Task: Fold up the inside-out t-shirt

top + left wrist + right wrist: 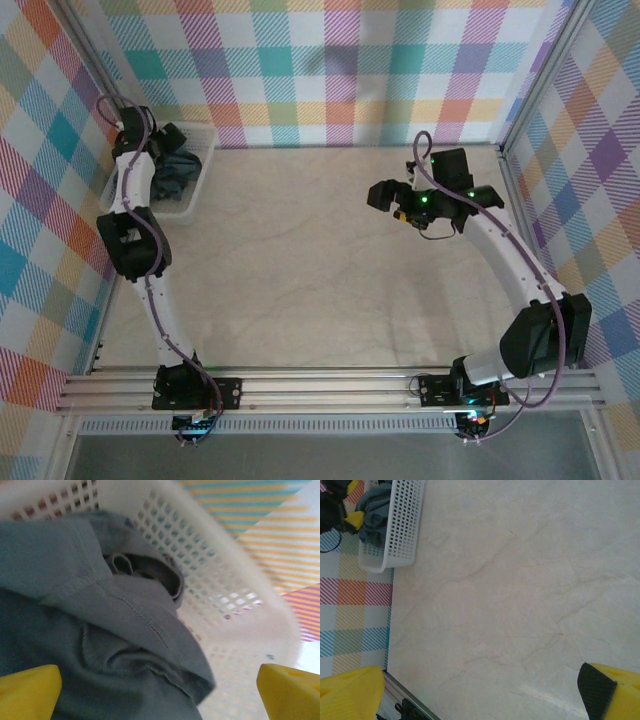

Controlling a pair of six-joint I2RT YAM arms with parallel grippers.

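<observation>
The inside-out t-shirt (176, 172) is a crumpled slate blue-grey heap inside the white lattice basket (207, 137) at the table's far left corner. My left gripper (168, 140) hangs over the basket, open. Seen from the left wrist, the t-shirt (90, 605) shows its seams and stitching close up, and my left gripper (160, 695) has its yellow fingertips (27, 690) spread wide to either side of the cloth, not closed on it. My right gripper (384, 193) hovers open above the bare table at the right. In the right wrist view, my right gripper (480, 692) holds nothing.
The pale marble table (320, 270) is walled by plaid panels on three sides. A metal rail (330, 385) runs along the near edge. From the right wrist, the basket (402, 525) with the t-shirt (372, 505) lies far off at the table's edge.
</observation>
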